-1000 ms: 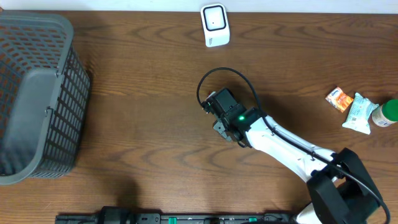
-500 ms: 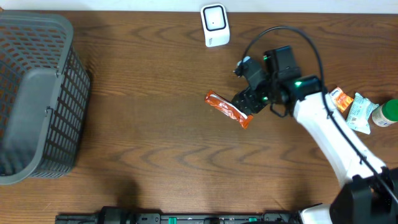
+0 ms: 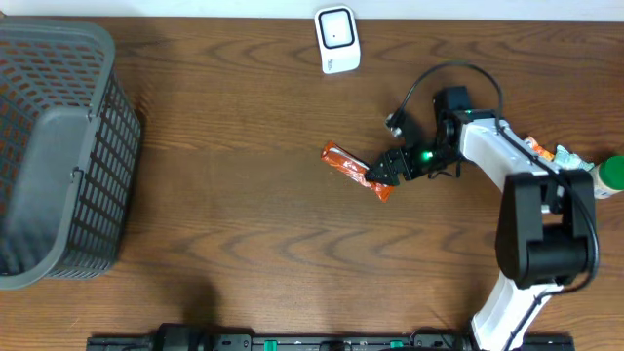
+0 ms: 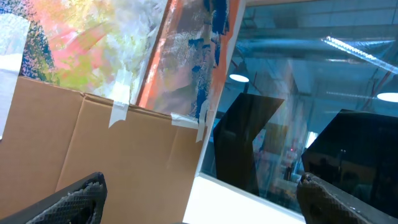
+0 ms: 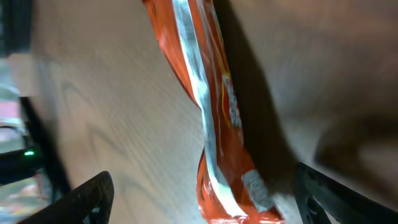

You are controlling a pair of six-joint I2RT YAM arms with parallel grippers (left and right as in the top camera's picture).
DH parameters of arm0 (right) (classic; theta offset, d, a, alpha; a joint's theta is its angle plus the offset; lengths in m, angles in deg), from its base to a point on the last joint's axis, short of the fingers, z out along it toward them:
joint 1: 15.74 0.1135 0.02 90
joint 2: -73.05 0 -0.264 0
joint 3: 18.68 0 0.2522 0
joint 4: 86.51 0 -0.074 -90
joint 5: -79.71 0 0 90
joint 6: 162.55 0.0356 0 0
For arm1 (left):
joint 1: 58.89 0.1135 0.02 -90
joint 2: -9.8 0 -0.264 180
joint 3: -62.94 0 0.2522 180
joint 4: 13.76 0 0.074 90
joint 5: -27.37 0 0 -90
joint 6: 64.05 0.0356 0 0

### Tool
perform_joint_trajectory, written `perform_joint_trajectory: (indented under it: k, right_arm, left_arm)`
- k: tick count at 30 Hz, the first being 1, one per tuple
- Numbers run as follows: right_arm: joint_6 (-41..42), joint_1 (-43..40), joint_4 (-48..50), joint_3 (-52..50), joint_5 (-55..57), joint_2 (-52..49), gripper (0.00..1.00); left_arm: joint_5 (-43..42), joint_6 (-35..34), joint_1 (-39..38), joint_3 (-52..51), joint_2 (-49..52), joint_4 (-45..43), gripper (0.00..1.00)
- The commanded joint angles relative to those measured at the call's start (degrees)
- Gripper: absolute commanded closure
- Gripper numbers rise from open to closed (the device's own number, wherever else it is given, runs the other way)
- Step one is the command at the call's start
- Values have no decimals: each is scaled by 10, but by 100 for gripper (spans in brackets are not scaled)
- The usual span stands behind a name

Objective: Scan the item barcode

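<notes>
1. R gripper (image 5: 214, 198): fingers (image 5: 87, 200) are seen spread wide at the lower corners of the wrist view. Nothing is pinched, so the jaws are open & empty.
2. Orange snack pkt (image 5: 208, 112) is seen lying flat on the table (image 3: 244, 224), in line w/ the gap between the fingers. In the overhead view the gripper tip is at the pkt's right end; touching or just short can't be told.
3. L gripper (image 4: 199, 202): fingers also wide apart, nothing held. Its cam is pointed at room clutter, not the table.
4. Handling (judged): pkt is taken to be light, thin film that is soft, crinkly & slippery. A silver seam is seen running lengthwise. Drooping is expected if it's held by one end, & contents could be crushed by a hard squeeze.
5. Hold point (judged): best gripped across the narrow width near mid-length, or on a flat end seal, w/ light pressure. A white patch is seen near one end, poss. the barcode but too blurred to tell; it should be left uncovered.
6. Outward: scanner (image 3: 336, 39) is set at the far table edge, up & left of the pkt, well apart. Basket (image 3: 58, 146) is at far left.
</notes>
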Motion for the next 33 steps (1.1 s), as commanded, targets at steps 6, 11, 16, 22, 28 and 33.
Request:
perform_joint_trajectory:
  k: [6,11,16,22,28,33]
  right_arm:
    - [169,-37,-35,9,-14,-14,11]
    - [246,-48,-64,2,8,-14,1]
    - [331,-43,-16,-37,38,-15,1]
    - [473,-38,124,-136,34,-15,2]
    - [550,-37,206,-252,28,-15,5]
    - [603,-37,291,-320,43,-15,4]
  left_arm:
    - [5,-3,2,0,-3,-2,2]
    - [5,-3,2,-1,-3,-2,2]
    - [5,-3,2,0,-3,-2,2]
    - [5,-3,2,0,-3,-2,2]
    - [5,-3,2,0,-3,-2,2]
    - [5,-3,2,0,-3,-2,2]
